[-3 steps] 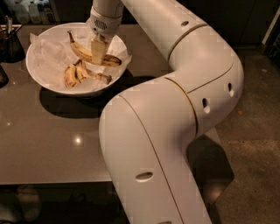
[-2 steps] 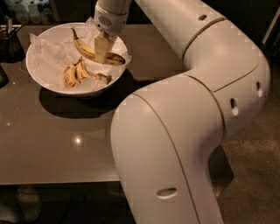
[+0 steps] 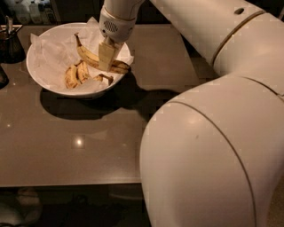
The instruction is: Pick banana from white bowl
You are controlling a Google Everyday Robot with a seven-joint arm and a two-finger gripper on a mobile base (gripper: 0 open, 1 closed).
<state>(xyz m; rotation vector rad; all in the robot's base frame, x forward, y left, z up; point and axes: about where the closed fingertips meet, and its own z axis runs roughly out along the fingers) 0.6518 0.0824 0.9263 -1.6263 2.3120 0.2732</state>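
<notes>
The white bowl point(image 3: 44, 82), lined with crinkled white paper, stands at the back left of the table. The long speckled banana point(image 3: 88, 55) is held slanted across its right half, with the stem up at the left and the tip near the right rim. My gripper point(image 3: 106, 56) comes down from above and its fingers point(image 3: 105, 53) are closed on the banana's middle, at about the height of the bowl's rim. Short stubby banana pieces point(image 3: 75, 74) lie on the paper to the left of and below the gripper.
A dark glass container point(image 3: 9, 42) stands left of the bowl, and another dark object point(image 3: 2, 76) sits at the left edge. My large white arm point(image 3: 213, 133) fills the right side. The table's front edge point(image 3: 66, 184) runs along the bottom. Bottles point(image 3: 26, 9) stand at the back left.
The arm's elbow and upper links have swung right and closer to the camera. The gripper stays at the banana's middle, and the banana has shifted slightly to the right.
</notes>
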